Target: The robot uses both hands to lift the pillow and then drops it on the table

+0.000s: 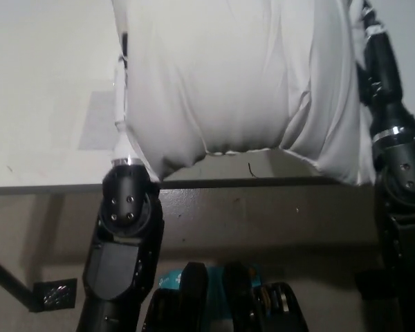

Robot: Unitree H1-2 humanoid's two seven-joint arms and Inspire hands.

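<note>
Pillow held up between both hands above the table's near edge

At the left, the white left hand (122, 104) presses flat against the left side of the white pillow (235, 76); the hand shows along the fabric's edge, and a dark finger can be made out. A pale grey patch (97, 124) lies on the white table (34, 83) just beside that hand. The pillow fills the upper middle, its lower seam hanging over the table's near edge and its top cut off by the frame. At the right, the black right hand (373, 41) bears on the pillow's right side, squeezing it into folds; its fingers are partly visible too.
</note>
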